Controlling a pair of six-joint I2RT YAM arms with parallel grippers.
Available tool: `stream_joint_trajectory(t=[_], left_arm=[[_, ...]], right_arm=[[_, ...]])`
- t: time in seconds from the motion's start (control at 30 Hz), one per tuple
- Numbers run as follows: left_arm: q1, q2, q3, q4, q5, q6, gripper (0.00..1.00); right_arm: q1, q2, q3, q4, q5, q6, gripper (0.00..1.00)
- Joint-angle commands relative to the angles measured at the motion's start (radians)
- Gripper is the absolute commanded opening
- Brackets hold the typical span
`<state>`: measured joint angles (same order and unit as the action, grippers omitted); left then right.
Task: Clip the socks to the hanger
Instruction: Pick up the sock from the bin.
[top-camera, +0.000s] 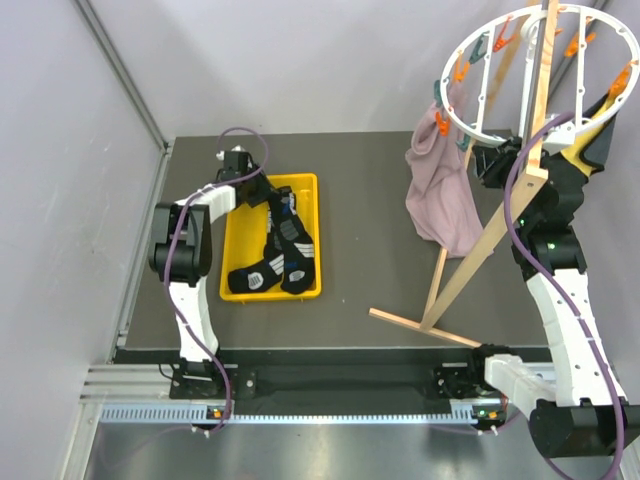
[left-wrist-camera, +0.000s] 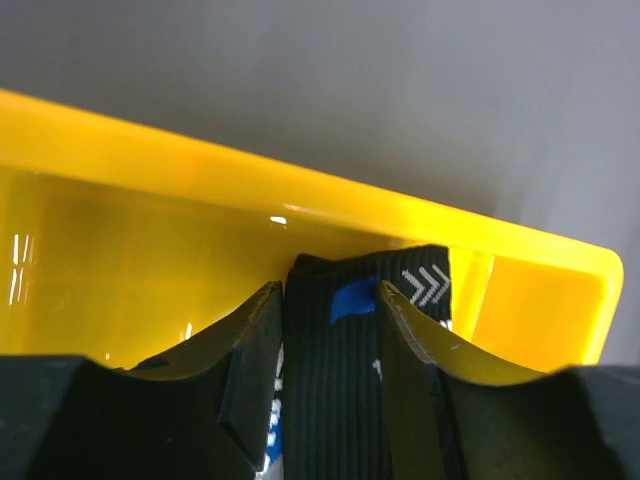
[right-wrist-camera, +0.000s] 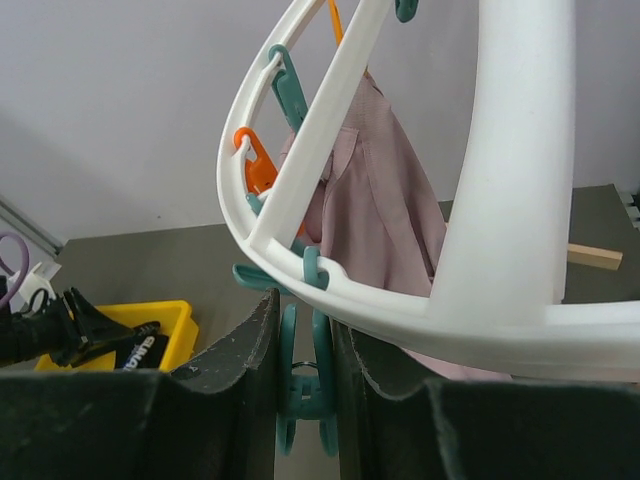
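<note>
The black socks (top-camera: 280, 255) with grey and white patches lie in a yellow tray (top-camera: 236, 240). My left gripper (top-camera: 262, 192) is at the tray's far end, closing on the cuff of a sock (left-wrist-camera: 340, 380) with a blue mark. The hanger (top-camera: 480, 75), a white ring with orange and teal clips, hangs on a wooden frame (top-camera: 480, 250) at the right. My right gripper (top-camera: 490, 160) is under the ring's rim (right-wrist-camera: 330, 270), shut on a teal clip (right-wrist-camera: 305, 385), squeezing its handles.
A pink-mauve garment (top-camera: 445, 195) hangs from the ring beside my right gripper. The wooden frame's foot (top-camera: 420, 328) lies on the dark table near the front edge. A grey wall stands behind and to the left.
</note>
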<state>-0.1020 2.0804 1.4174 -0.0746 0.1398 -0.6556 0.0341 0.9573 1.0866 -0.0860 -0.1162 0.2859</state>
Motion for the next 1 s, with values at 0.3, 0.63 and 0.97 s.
stream_joint_trajectory(t=[0.3, 0.63, 0.97], left_arm=[[0.008, -0.028, 0.057, 0.007, -0.006, 0.025, 0.07], [0.004, -0.227, 0.028, -0.022, 0.004, 0.019, 0.00], [-0.014, -0.374, -0.057, -0.070, 0.038, 0.001, 0.00]], right_arm=[[-0.010, -0.002, -0.014, -0.041, -0.056, 0.032, 0.00], [-0.008, 0.009, 0.016, -0.075, -0.056, 0.030, 0.00], [-0.014, 0.000, 0.018, -0.090, -0.034, 0.019, 0.00]])
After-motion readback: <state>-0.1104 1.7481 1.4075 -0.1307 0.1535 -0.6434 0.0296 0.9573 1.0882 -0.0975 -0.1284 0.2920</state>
